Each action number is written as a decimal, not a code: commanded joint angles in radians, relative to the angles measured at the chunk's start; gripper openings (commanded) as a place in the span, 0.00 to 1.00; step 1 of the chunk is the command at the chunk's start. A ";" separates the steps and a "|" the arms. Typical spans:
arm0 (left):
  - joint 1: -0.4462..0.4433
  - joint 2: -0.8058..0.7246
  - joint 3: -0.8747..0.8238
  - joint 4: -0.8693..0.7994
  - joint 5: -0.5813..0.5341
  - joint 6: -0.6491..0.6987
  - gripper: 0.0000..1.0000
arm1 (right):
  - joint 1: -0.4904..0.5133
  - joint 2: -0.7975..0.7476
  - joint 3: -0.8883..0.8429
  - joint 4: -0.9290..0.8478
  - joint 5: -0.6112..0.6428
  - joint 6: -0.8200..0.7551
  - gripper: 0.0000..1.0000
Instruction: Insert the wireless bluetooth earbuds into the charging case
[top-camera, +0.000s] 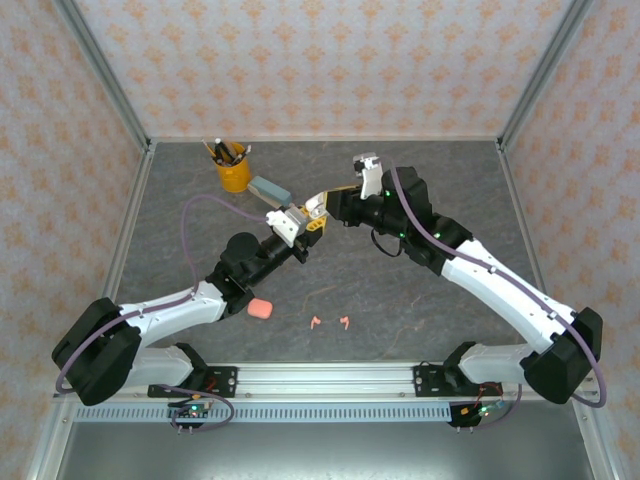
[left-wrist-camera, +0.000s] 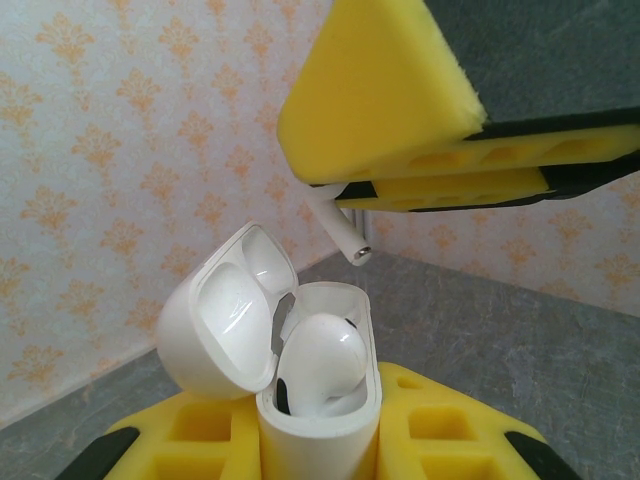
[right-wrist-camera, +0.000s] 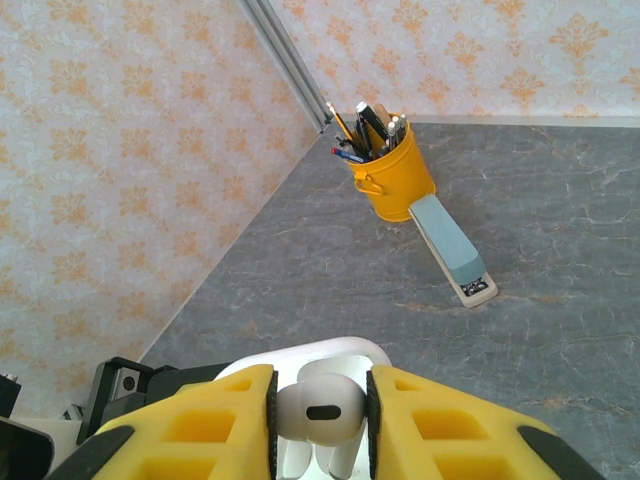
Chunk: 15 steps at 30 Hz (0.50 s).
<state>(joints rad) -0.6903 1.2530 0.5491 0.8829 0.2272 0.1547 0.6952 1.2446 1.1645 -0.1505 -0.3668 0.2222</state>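
My left gripper (top-camera: 292, 222) (left-wrist-camera: 318, 445) is shut on an open white charging case (left-wrist-camera: 320, 425), held upright above the table. Its lid (left-wrist-camera: 222, 325) is swung back and one white earbud (left-wrist-camera: 322, 360) sits in the case. My right gripper (top-camera: 318, 205) (right-wrist-camera: 320, 415) is shut on a second white earbud (right-wrist-camera: 320, 405), hovering just above the case's open mouth (right-wrist-camera: 300, 358). That earbud's stem (left-wrist-camera: 345, 235) pokes down from the right fingers (left-wrist-camera: 380, 90). Two salmon-pink earbuds (top-camera: 314, 322) (top-camera: 345, 322) lie on the table near the front, beside a closed pink case (top-camera: 260, 308).
A yellow cup of pens (top-camera: 233, 168) (right-wrist-camera: 392, 175) stands at the back left, with a grey stapler (top-camera: 268, 188) (right-wrist-camera: 452, 250) lying next to it. Patterned walls enclose the grey table (top-camera: 420, 300) on three sides.
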 joint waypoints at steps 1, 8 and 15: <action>-0.012 0.001 0.040 0.041 0.001 -0.010 0.00 | 0.007 0.010 -0.005 0.041 0.009 -0.020 0.28; -0.014 -0.004 0.038 0.042 -0.002 -0.010 0.00 | 0.007 0.022 -0.008 0.040 0.023 -0.024 0.27; -0.014 -0.005 0.035 0.050 -0.006 -0.019 0.00 | 0.007 0.022 -0.027 0.043 0.038 -0.028 0.27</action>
<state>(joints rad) -0.6952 1.2530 0.5491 0.8829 0.2272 0.1543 0.6952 1.2675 1.1526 -0.1402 -0.3553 0.2146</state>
